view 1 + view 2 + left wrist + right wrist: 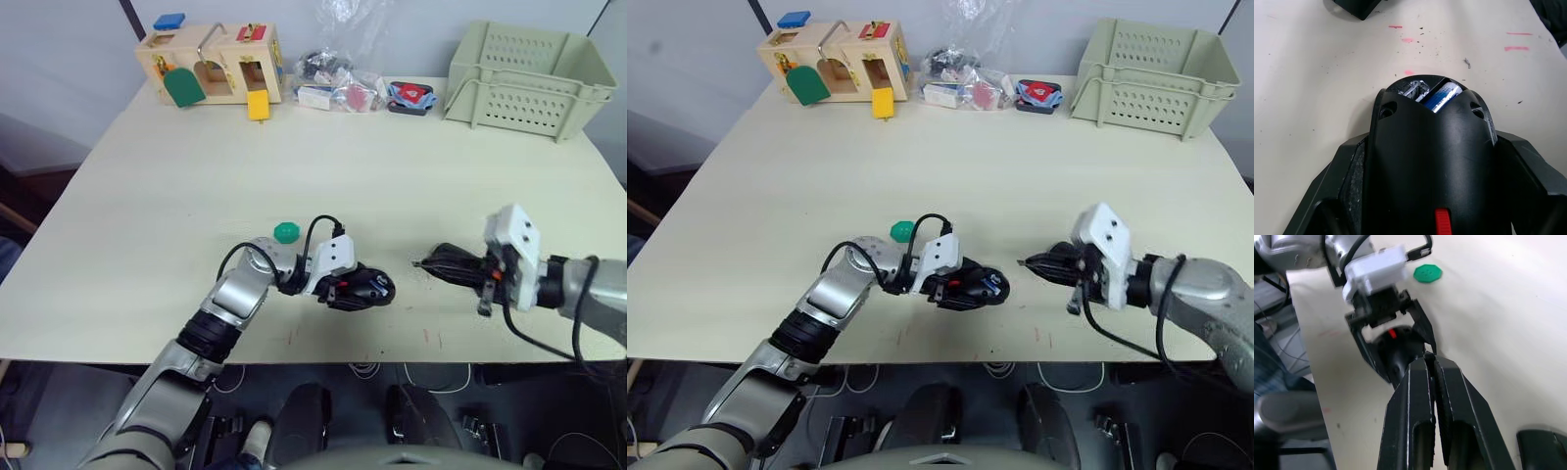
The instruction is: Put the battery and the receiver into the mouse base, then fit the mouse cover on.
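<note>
Holding mouse base in left jaws; battery seated. Right jaws pressed together, empty. Receiver unconfirmed; mouse cover still off

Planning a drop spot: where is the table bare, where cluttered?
Bare: the wide middle between the back row and the grippers. Crowded: wooden box, bags and crate along the back; left gripper on mouse base near the front.

I can read no text, brand or number anywhere; the battery shows blue and white print in the left wrist view, but it is illegible.
</note>
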`<state>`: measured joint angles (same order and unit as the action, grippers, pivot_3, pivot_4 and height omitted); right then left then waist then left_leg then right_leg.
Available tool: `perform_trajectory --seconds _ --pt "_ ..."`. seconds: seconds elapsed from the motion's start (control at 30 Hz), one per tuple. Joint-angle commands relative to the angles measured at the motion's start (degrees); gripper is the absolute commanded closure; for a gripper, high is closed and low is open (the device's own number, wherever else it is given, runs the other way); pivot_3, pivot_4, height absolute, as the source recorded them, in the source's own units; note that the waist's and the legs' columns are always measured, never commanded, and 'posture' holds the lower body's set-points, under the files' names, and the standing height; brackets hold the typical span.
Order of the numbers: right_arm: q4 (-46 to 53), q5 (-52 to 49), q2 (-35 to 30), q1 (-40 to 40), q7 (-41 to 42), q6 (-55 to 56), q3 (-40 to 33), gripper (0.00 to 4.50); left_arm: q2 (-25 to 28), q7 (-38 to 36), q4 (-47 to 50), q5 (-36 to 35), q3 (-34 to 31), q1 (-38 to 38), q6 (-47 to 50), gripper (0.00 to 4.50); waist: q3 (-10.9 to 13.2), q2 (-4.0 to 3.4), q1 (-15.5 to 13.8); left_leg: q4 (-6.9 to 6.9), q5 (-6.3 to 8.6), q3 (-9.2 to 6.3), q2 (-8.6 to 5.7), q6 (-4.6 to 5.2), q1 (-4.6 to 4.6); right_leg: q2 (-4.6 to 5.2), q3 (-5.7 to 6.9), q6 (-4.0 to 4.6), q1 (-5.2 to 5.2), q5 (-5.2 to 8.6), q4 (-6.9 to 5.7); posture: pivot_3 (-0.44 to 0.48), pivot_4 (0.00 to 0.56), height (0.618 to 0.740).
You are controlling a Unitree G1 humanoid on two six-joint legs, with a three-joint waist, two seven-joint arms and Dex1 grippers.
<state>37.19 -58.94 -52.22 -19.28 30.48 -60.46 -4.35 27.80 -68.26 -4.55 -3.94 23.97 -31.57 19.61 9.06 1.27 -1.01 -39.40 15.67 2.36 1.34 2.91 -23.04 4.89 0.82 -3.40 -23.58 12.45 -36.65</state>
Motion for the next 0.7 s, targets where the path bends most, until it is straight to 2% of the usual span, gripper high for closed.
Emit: perform_trajectory --seconds 0.03,0.2,0.27,0.5,0.7 --pt "-1.8 -9.3 -0.8 -8.6 -6.4 -12.3 1.0 4.5 -0.6 1.0 0.4 1.5 1.5 -0.4 0.5 1.53 0.0 0.0 -0.1 0.0 0.0 0.0 0.01 0.0 0.0 0.05 -0.01 0.02 -0.01 0.01 0.0 0.0 0.15 0.74" --pt "-9.7 -17.6 0.7 -21.0 -13.2 -26.6 4.6 4.5 -0.9 1.4 1.3 2.0 1.9 -0.1 1.6 1.53 0.0 -0.02 0.0 0.01 0.01 -0.03 -0.02 0.04 -0.09 0.14 0.03 0.04 -0.02 0.02 0.06 0.0 0.15 0.74" --pt "-14.2 -19.1 0.4 -25.9 -17.1 -30.9 8.5 4.5 -1.0 1.5 1.7 2.2 2.1 0.1 1.9 1.53 0.0 -0.04 -0.1 0.0 0.01 -0.02 -0.01 0.04 -0.08 0.15 0.02 0.04 -0.02 0.02 0.06 0.0 0.15 0.74" --pt "-26.5 -30.8 -1.1 -40.1 -30.1 -32.0 23.2 4.5 -1.3 2.0 2.8 2.8 2.7 0.5 3.0 1.53 0.0 -0.07 0.1 0.01 0.01 -0.05 -0.03 0.04 -0.24 0.19 0.05 0.03 -0.14 0.01 0.08 0.0 0.15 0.74" --pt "-32.9 -42.2 -0.5 -46.7 -40.3 -31.5 31.6 4.5 -1.8 2.1 2.5 3.3 3.1 0.1 3.3 1.53 0.0 -0.08 0.0 -0.05 0.0 -0.26 -0.04 0.05 -0.46 0.2 0.27 -0.09 -0.19 -0.06 0.18 0.0 0.15 0.74"
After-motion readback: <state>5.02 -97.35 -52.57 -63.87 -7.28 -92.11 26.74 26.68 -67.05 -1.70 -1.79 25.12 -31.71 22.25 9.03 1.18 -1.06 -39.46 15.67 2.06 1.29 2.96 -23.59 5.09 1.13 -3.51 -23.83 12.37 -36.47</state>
